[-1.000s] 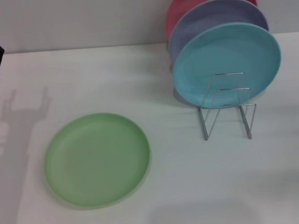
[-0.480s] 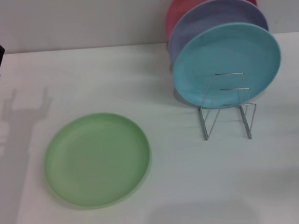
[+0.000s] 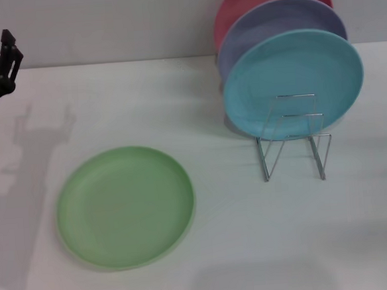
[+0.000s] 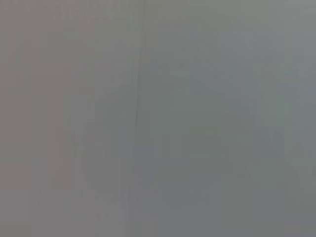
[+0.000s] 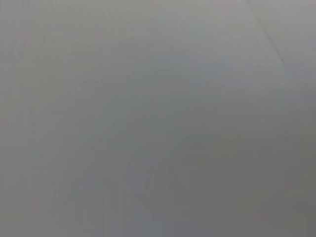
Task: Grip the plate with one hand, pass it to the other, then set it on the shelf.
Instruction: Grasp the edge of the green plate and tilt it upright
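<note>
On the tabletop (image 3: 254,247), the plate (image 3: 125,206) is lying flat, looking light, stiff, slick. You're not touching its rim; left hand (image 3: 6,55) is hovering far-left, grip open.

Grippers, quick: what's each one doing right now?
Left gripper: at the table's far left edge, holding nothing; it's open.
Right gripper: not in view.

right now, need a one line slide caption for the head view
Green plate lies flat on the table; left gripper hovers at far left; blue plate fronts the wire rack.
</note>
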`<state>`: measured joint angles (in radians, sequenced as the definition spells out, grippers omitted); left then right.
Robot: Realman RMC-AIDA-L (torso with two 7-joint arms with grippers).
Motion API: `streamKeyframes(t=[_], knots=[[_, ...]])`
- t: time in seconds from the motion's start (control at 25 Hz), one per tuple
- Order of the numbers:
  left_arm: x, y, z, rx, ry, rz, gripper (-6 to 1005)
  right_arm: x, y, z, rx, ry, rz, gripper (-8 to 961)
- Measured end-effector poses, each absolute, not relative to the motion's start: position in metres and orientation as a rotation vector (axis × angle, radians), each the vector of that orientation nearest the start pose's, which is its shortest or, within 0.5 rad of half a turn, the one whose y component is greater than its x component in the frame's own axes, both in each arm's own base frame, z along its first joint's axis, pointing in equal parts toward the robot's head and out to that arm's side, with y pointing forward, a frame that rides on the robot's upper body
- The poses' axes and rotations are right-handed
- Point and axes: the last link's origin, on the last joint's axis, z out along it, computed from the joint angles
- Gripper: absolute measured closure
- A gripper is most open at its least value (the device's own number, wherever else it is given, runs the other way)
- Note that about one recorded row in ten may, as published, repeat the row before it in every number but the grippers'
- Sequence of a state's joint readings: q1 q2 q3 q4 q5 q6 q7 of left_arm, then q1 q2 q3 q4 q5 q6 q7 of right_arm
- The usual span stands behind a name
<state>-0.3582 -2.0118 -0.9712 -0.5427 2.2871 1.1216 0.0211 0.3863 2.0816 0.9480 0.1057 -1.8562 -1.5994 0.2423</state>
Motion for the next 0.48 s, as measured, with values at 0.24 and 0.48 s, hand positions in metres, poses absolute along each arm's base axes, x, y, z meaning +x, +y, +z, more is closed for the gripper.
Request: streamKeyframes(t=[0.24, 0.48], knots=[[-0.263, 0.378, 0.037, -1.527, -0.632, -0.768, 184, 0.356, 0.282, 0.083, -0.913, 0.421, 0.92, 202], [-0.24, 0.382, 0.067, -1.593, -0.787, -0.645, 185, 0.355, 0.283, 0.082, -0.915, 0.425, 0.921, 203]])
